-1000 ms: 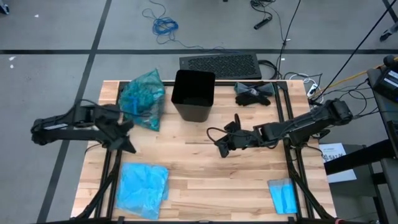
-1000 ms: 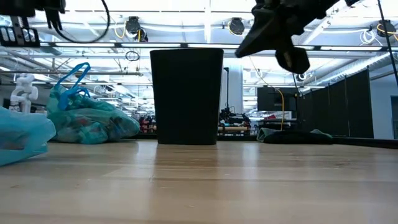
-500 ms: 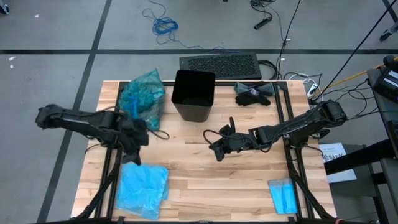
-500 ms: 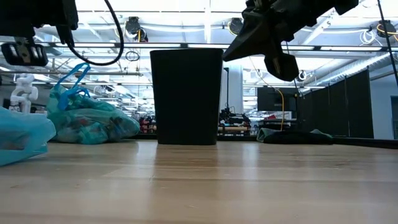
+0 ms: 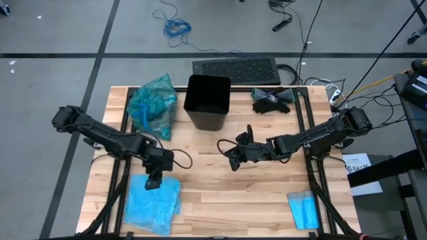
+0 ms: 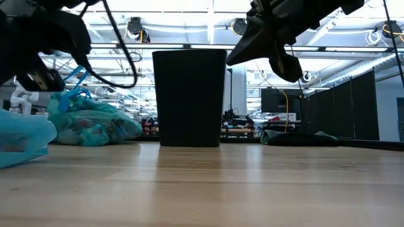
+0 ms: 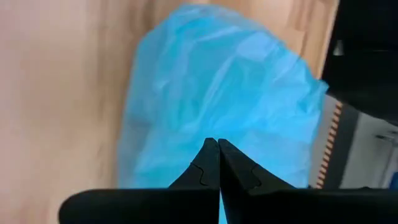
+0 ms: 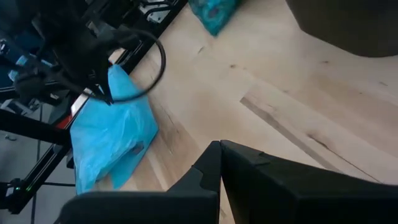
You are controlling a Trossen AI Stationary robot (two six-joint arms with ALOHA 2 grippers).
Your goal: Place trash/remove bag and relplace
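The dark teal bag (image 5: 153,107), tied shut and full, rests on its underside at the table's far left, beside the black bin (image 5: 208,100), which stands open and unlined. Loose trash scraps are not in view. The sky-blue bag (image 5: 153,203) lies flat at the near left. My left gripper (image 5: 154,181) is shut and hovers over that bag's far edge; in the left wrist view its fingertips (image 7: 217,144) meet in front of the blue plastic (image 7: 217,93). My right gripper (image 5: 231,161) is shut (image 8: 221,145) and hangs above the table's middle.
Black gloves (image 5: 272,100) lie at the far right of the table. A small blue folded cloth (image 5: 303,210) sits at the near right corner. A dark keyboard (image 5: 237,68) lies on the floor beyond the far edge. Bare wood (image 5: 227,193) stretches between the grippers.
My left arm has swung from the table's left edge toward the near side and inward, coming down over the sky-blue bag's far edge. My right gripper has shifted slightly toward the left. The bags and bin have stayed put.
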